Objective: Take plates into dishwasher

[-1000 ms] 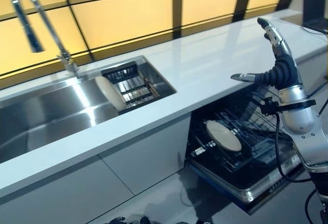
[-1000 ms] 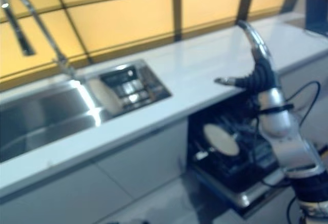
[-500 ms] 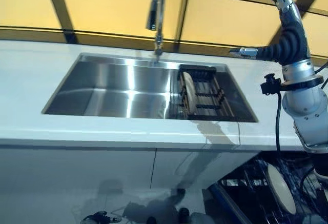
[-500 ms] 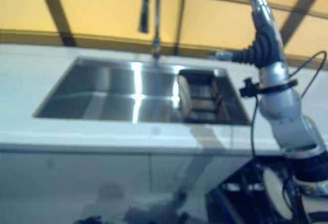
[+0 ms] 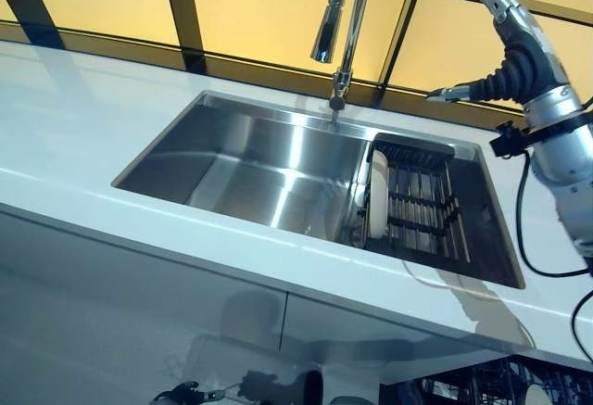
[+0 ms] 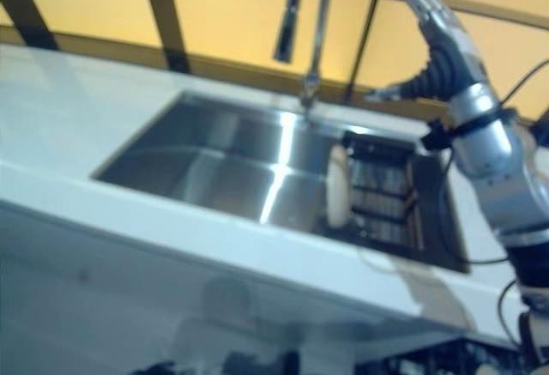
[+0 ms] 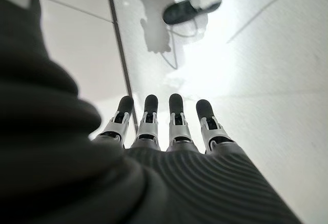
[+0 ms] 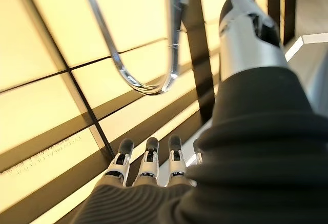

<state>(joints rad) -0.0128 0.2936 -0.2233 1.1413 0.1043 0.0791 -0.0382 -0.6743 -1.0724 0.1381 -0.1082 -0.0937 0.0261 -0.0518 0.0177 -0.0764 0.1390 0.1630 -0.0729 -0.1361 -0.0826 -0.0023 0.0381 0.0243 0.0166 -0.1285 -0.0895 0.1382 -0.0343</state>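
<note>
We see one white plate [image 5: 377,194] standing on edge in a dark rack [image 5: 419,203] that fills the right end of the steel sink [image 5: 250,159]. The plate sits at the rack's left end, its face turned toward the open basin. Neither hand touches it.

The sink is set into a white counter [image 5: 111,206], and a tall curved tap [image 5: 345,30] rises from the back rim, just behind the gap between basin and rack. Behind the counter runs a wall of yellow panels [image 5: 255,11] divided by dark bars.

Our right hand [image 5: 508,39] is raised in the air above the far right corner of the sink, well apart from the plate. Its fingers are straight and point upward, the thumb juts out sideways toward the tap, and it holds nothing. The right wrist view agrees: straight fingers [image 8: 148,157] against the yellow panels and the tap's curve.

Our left hand [image 7: 169,126] appears at the bottom edge of both eye views and in its own wrist view, fingers straight, side by side, empty, over a pale floor.

At the lower right edge, below the counter, part of the dishwasher's wire basket [image 5: 491,391] shows.
</note>
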